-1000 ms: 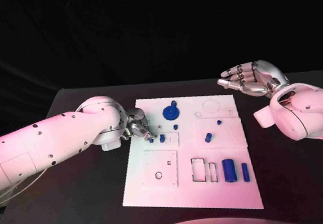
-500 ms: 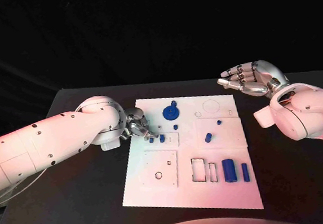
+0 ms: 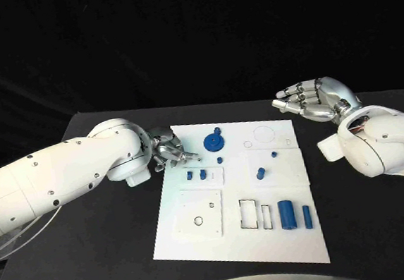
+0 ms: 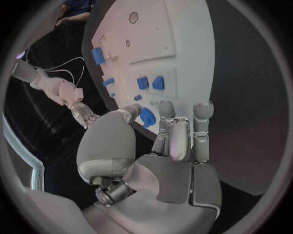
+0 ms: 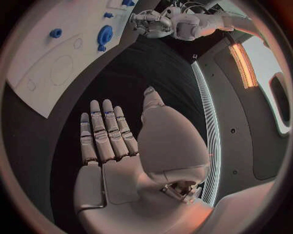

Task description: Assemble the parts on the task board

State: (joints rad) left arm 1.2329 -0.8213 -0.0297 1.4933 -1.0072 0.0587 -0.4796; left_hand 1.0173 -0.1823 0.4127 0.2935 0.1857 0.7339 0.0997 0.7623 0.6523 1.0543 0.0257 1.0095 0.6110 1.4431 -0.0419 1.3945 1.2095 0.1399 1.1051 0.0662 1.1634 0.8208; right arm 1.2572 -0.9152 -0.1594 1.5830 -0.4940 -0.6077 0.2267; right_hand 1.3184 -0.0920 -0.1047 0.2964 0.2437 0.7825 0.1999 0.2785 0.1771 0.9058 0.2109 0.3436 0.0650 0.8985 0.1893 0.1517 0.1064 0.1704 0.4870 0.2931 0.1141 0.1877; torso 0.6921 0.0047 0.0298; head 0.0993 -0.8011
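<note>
From the head camera my left hand (image 3: 168, 152) sits at the far left corner of the task board (image 3: 240, 245), and its own arm covers most of the palm, so I can't read its grasp there. The left wrist camera helps: the fingers (image 4: 183, 129) are partly bent, one curled in toward the palm, with nothing between them. One blue part (image 4: 146, 117) is half hidden behind the thumb, so its shape is unclear to me.

My right hand (image 3: 311, 99) hangs off the board's far right corner, above the black table (image 3: 95, 249), fingers close together and loosely curved, holding nothing. The right wrist camera shows those fingers (image 5: 104, 129) straight and empty.

The board is a white plate lying flat in the middle of the table, marked with outlined rectangles and circles. A blue round part (image 3: 213, 139) sits near its far edge, two small blue pieces (image 3: 196, 175) just beside my left hand, a short peg (image 3: 260, 171) mid-board, and two blue bars (image 3: 294, 214) lying flat near the near right corner. The tiniest blue bits are too small for me to identify.
</note>
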